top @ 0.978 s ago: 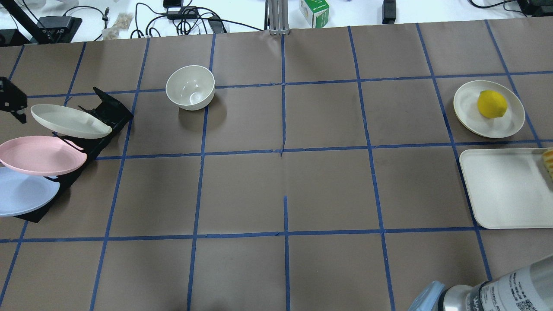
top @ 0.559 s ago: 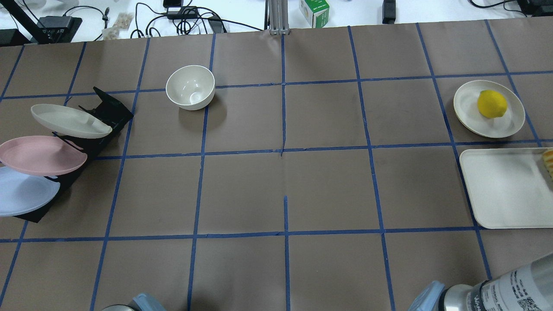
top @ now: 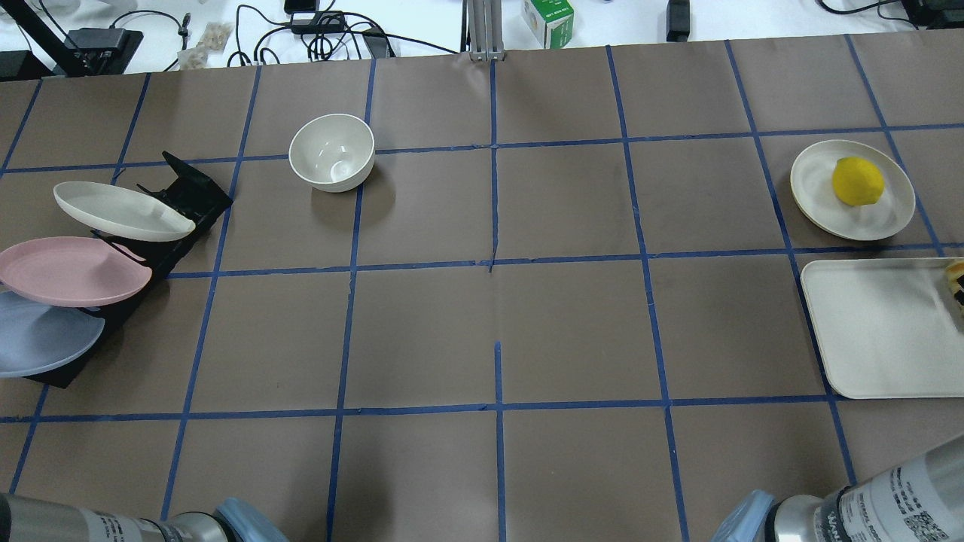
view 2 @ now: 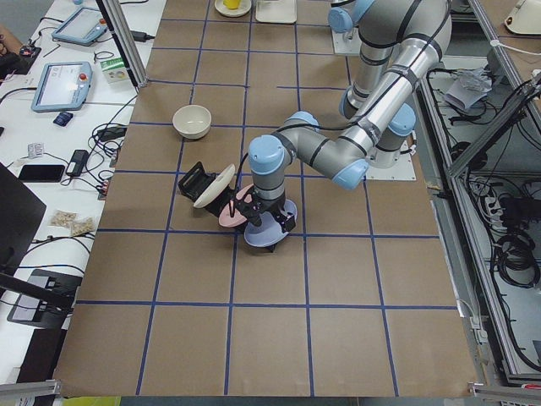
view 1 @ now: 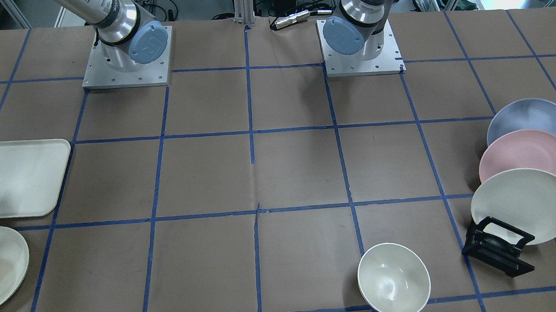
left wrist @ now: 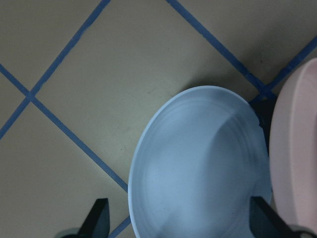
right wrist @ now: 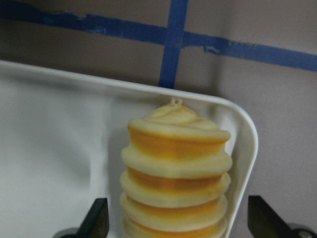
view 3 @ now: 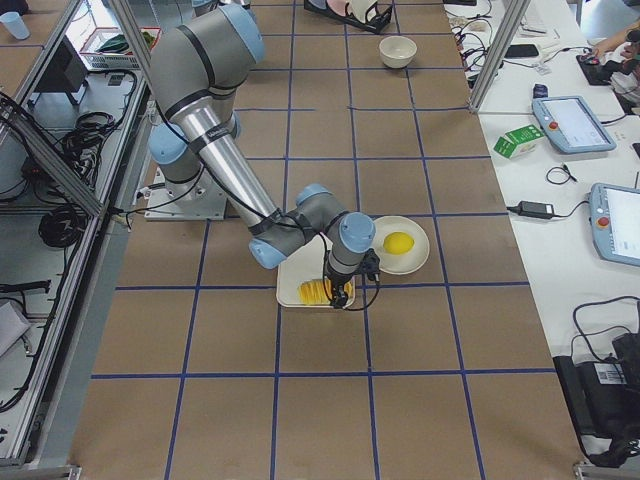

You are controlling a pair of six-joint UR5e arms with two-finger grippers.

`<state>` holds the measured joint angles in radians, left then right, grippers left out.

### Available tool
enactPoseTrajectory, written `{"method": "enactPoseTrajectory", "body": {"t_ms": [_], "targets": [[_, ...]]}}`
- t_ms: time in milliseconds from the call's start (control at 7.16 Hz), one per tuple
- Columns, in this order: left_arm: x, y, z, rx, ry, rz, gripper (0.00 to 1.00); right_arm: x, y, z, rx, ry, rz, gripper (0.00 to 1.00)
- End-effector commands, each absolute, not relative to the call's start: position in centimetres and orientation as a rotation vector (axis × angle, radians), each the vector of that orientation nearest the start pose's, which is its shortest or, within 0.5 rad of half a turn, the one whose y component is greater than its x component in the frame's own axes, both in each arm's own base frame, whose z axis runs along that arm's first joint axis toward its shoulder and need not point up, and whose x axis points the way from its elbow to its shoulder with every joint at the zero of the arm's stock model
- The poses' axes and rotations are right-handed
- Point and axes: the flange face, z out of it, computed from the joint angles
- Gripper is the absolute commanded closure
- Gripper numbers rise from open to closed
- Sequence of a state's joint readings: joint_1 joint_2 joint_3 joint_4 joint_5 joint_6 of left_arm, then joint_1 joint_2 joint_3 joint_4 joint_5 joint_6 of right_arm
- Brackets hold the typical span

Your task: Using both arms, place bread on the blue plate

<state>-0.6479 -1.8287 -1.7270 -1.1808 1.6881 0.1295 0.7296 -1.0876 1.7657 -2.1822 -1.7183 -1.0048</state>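
Note:
The bread (right wrist: 176,168), a ridged orange and cream loaf, lies at the outer end of a cream tray (right wrist: 59,148); it also shows in the exterior right view (view 3: 316,292). My right gripper (right wrist: 179,220) is open, its fingers either side of the loaf without touching it. The blue plate (left wrist: 198,163) leans in a black rack, nearest of three plates (view 1: 523,119). My left gripper (left wrist: 181,223) is open over it, one finger on each side of its rim. In the overhead view the blue plate (top: 45,342) is at the far left edge.
A pink plate (view 1: 526,156) and a cream plate (view 1: 523,211) lean in the same black rack (view 1: 496,250) behind the blue one. A cream bowl (view 1: 393,280) stands on the table. A yellow lemon (top: 857,181) sits on a small cream plate (top: 889,218) beside the tray (top: 874,324).
My left gripper left the overhead view's left edge, and the left arm's tube now shows at the bottom left. The blue plate has gone darker, in shadow. A dark finger now overlaps the bread.

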Motion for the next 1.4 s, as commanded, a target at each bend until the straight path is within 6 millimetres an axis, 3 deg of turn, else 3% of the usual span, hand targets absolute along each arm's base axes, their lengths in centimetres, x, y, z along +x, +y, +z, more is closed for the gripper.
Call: {"method": "enactPoseTrajectory", "body": {"t_ms": [0,140,279,419,559,699,978,1257], "targets": [[39.6,-41.9,29.9,-1.228,2.795,0.136,0.06,-36.4,-48.6,18.8,-0.270,3.155,0.251,0.36],[39.7,-41.7,29.6,-1.225,2.799,0.143,0.06,-36.5,-48.6,18.9,-0.270,3.160,0.257,0.86],[39.7,-41.7,29.3,-1.224,2.805,0.152,0.11,-36.7,-48.4,19.0,-0.273,3.173,0.299,1.00],[39.8,-41.9,29.2,-1.221,2.810,0.150,0.14,-36.7,-48.3,19.1,-0.275,3.180,0.319,1.00],[39.7,-42.0,28.6,-1.224,2.818,0.160,0.24,-36.7,-48.3,19.3,-0.282,3.177,0.319,1.00],[39.8,-41.9,28.7,-1.222,2.814,0.162,0.41,-36.0,-48.5,19.6,-0.295,3.147,0.332,1.00],[39.7,-41.8,28.6,-1.222,2.822,0.172,0.51,-31.8,-49.9,25.5,-0.391,3.169,0.307,1.00],[39.5,-41.8,28.9,-1.223,2.823,0.167,0.68,-27.9,-50.5,29.6,-0.414,3.180,0.289,1.00]]}}
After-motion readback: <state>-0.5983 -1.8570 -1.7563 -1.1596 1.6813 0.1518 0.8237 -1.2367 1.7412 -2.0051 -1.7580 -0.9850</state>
